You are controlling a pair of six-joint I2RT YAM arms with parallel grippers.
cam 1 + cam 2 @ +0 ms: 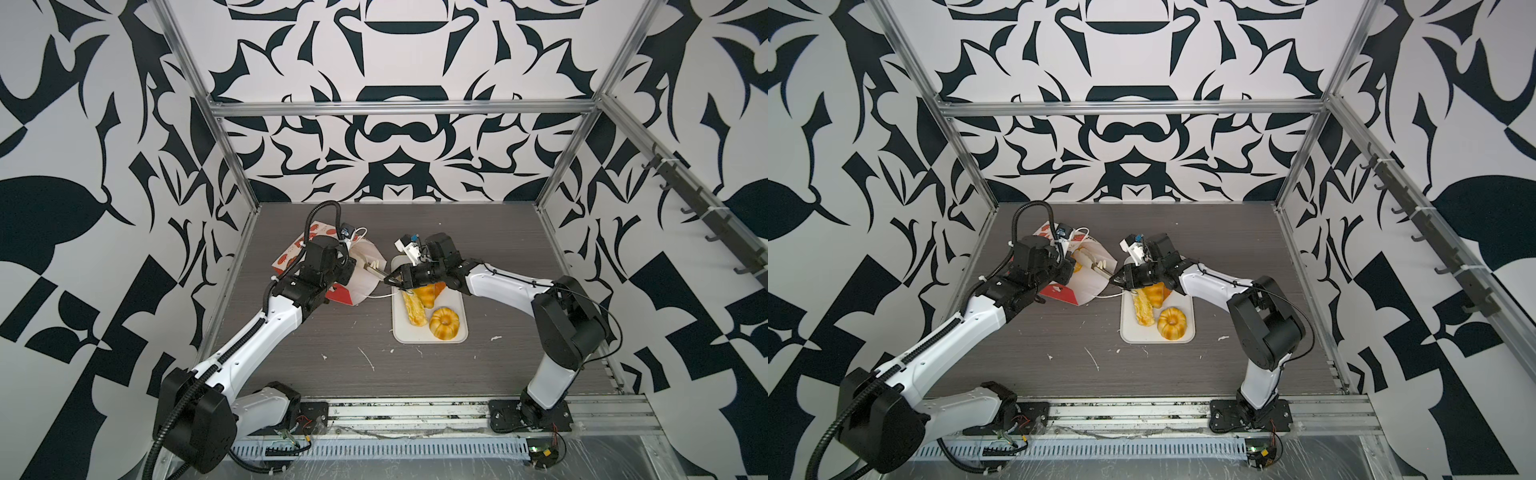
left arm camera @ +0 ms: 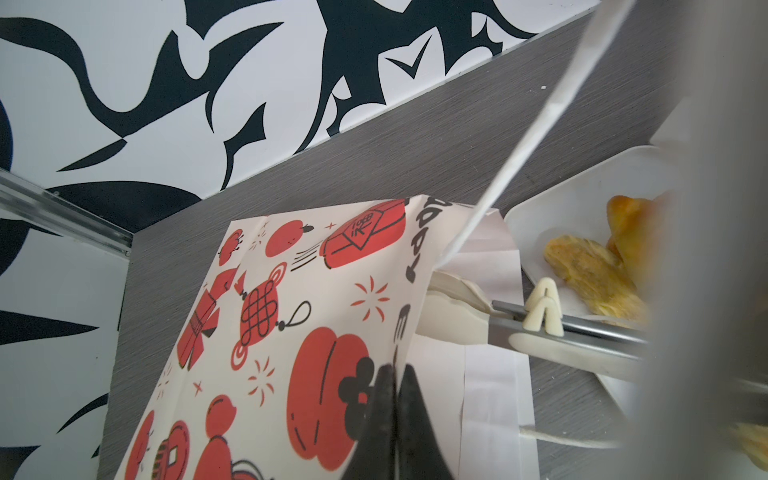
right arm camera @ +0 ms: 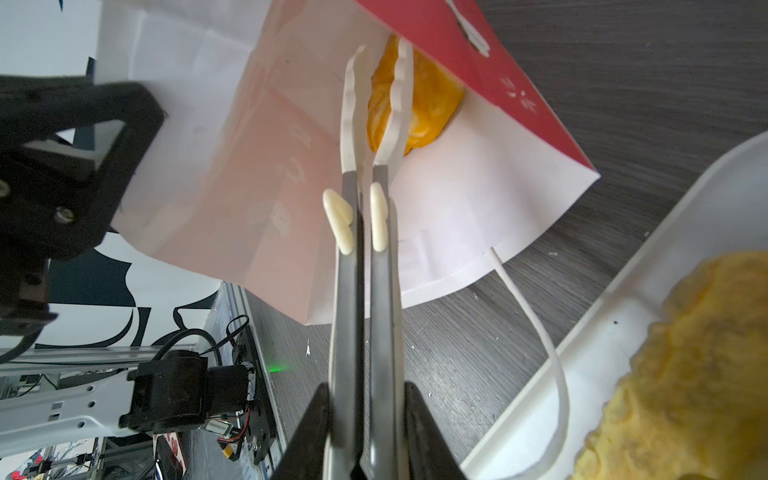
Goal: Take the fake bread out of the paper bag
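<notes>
The paper bag (image 1: 291, 257) lies on its side at the back left, its white inside (image 1: 1090, 280) facing the tray. My left gripper (image 2: 397, 399) is shut on the rim of the bag (image 2: 291, 332) and holds the mouth up. My right gripper (image 3: 365, 399) holds metal tongs (image 3: 345, 311), also visible in a top view (image 1: 376, 272). The tongs' white tips reach into the bag (image 3: 249, 166) and straddle one end of a golden pastry (image 3: 432, 99). On the tray lie a long stick (image 1: 415, 311), a triangular piece (image 1: 430, 293) and a ring bun (image 1: 444, 323).
The white tray (image 1: 453, 334) stands right of the bag, under my right wrist. A white cord handle (image 3: 536, 328) trails from the bag toward the tray. Small white scraps (image 1: 365, 357) dot the grey table in front. Aluminium frame posts close off the table's sides.
</notes>
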